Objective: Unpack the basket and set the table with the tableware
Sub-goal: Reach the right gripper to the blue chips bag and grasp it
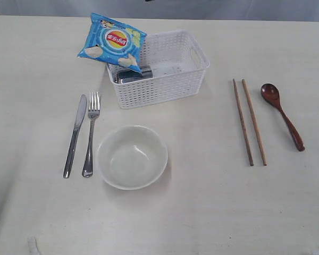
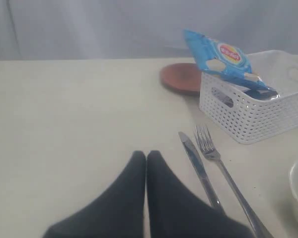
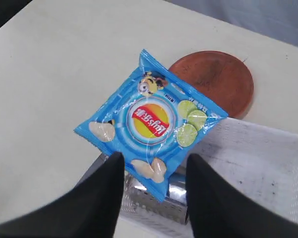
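Blue chips packet (image 3: 149, 119) leans on basket (image 1: 159, 91) rim; right end effector (image 3: 155, 157) apart but still short of it, left end effector (image 2: 146, 154) together. Best to move on to the packet, lining up to grip it.

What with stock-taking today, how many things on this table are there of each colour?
Silver: 3 (knife, fork, cup)
Brown: 4 (2 chopsticks, spoon, plate)
White: 2 (bowl, basket)
Blue: 1 (crisp packet)
Total: 10
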Controlling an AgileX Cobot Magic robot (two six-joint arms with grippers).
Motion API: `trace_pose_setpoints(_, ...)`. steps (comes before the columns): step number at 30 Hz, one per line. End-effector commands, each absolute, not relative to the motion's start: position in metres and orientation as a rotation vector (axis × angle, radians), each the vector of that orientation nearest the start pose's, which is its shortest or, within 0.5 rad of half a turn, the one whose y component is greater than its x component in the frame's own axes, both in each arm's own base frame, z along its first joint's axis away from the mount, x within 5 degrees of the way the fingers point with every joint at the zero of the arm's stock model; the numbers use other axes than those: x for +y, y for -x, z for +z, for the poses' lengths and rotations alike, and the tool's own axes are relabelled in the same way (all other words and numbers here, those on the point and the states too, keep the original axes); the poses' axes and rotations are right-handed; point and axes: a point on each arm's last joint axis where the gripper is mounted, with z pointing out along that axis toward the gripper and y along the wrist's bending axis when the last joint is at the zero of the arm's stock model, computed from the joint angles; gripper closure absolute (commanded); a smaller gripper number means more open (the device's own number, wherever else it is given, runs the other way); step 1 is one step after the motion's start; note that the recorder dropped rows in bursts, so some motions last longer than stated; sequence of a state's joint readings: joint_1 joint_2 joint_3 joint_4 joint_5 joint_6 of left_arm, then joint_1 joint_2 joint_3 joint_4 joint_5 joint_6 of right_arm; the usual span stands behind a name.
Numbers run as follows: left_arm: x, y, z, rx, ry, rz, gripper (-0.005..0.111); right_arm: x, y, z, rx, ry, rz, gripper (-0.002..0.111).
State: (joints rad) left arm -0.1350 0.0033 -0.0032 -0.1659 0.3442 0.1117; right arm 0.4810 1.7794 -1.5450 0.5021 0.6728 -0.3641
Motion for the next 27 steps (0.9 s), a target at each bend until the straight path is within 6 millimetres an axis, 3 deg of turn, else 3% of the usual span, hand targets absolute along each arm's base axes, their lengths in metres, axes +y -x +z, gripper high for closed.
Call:
trace_pose_setpoints(1, -0.012, -0.052, 0.183, 1.821, -0.13, -0.18, 0.107, 0.228, -0.377, 0.296, 2.416, 0.631, 0.631, 0.056)
trace_pose_setpoints(5, -0.012, -0.052, 0.183, 1.821, -0.13, -0.18, 0.107, 0.244, -0.399, 0.268, 2.549, 0.605, 0.685, 0.051)
trace_pose_setpoints(7, -0.012, -0.052, 0.183, 1.821, -0.13, -0.18, 0.107, 0.261, -0.394, 0.266, 2.529, 0.754, 0.728, 0.051)
trace_pose_setpoints(11, -0.012, -0.052, 0.183, 1.821, -0.13, -0.18, 0.107, 0.288, -0.379, 0.272, 2.401, 0.992, 0.653, 0.051)
trace_pose_setpoints(20, -0.012, -0.052, 0.183, 1.821, -0.13, -0.18, 0.107, 0.338, -0.34, 0.268, 2.189, 1.358, 0.188, 0.051)
trace_pose_setpoints(27, -0.012, -0.052, 0.183, 1.821, -0.13, -0.18, 0.107, 0.376, -0.325, 0.256, 2.006, 1.331, -0.054, 0.051)
